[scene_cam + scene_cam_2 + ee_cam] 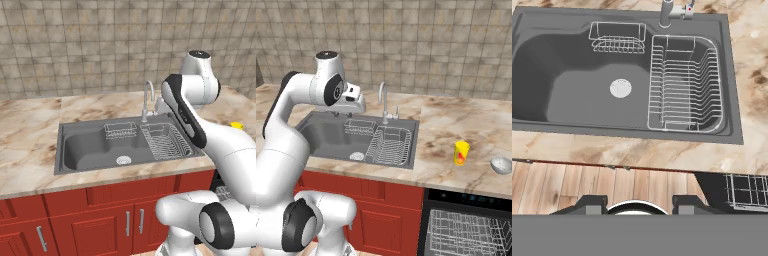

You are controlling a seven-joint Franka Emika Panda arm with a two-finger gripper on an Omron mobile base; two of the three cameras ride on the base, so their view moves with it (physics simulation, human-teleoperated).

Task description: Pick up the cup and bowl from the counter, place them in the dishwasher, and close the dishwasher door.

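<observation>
— Where's the cup?

— Upright on the counter, right of the sink, well apart from the arm. A small grey bowl sits near it, further right.

— And the gripper?

— Up over the sink basin, holding nothing. Its fingers are spread apart.

— The dishwasher?

— Under the counter below the cup, its white wire rack showing. There's a wire drainer basket in the sink beside the faucet.
</observation>
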